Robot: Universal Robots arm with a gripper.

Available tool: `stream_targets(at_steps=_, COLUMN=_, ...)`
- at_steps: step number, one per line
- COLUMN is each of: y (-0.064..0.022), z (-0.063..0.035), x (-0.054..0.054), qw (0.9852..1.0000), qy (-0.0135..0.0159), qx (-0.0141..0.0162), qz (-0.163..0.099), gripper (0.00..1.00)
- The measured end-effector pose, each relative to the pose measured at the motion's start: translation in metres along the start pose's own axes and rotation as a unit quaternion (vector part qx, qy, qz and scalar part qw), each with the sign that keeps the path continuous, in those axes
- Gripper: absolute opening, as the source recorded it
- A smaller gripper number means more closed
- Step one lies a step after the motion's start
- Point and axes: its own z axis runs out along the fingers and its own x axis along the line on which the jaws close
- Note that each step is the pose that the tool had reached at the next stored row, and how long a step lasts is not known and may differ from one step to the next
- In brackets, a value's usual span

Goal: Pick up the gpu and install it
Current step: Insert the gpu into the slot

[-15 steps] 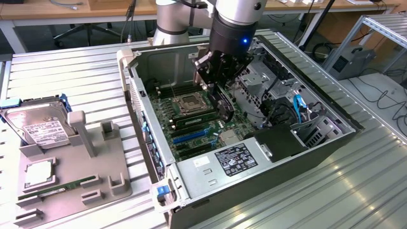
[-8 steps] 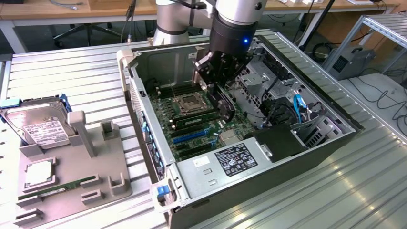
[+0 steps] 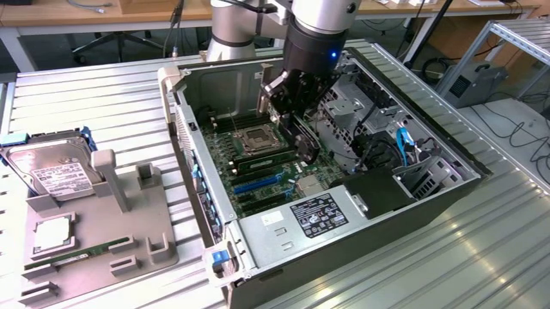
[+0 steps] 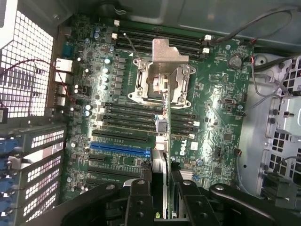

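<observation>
The gpu (image 3: 305, 143), a thin black card, hangs inside the open computer case (image 3: 198, 193) above the green motherboard (image 3: 257, 161). My gripper (image 3: 292, 106) is shut on its upper part. The card's lower end hovers over the board's middle, beside the CPU socket (image 3: 255, 138) and above the memory slots. In the wrist view the gpu (image 4: 160, 157) shows edge-on between my black fingers (image 4: 138, 197), running out over the motherboard (image 4: 211, 117) toward the CPU socket (image 4: 162, 82). The blue expansion slot (image 4: 120, 147) lies to one side of the card, apart from it.
The case's walls, the drive cage (image 3: 378, 129) and the power supply (image 3: 318, 215) close in around the board. Outside the case, at the exterior view's left, a grey fixture (image 3: 103, 238) holds a hard drive (image 3: 51, 170), a processor (image 3: 53, 235) and a green memory stick (image 3: 77, 254).
</observation>
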Motion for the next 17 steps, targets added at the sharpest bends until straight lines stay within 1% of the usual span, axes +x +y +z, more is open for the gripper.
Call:
stream_targets(at_steps=6, y=0.0, z=0.0, x=0.0, qw=0.9994, qy=0.0015, qx=-0.0003, qz=-0.035, gripper=0.26)
stream_targets(at_steps=17, y=0.0, z=0.0, x=0.0, qw=0.9977, qy=0.0033, qx=0.0011, qz=-0.068, gripper=0.26)
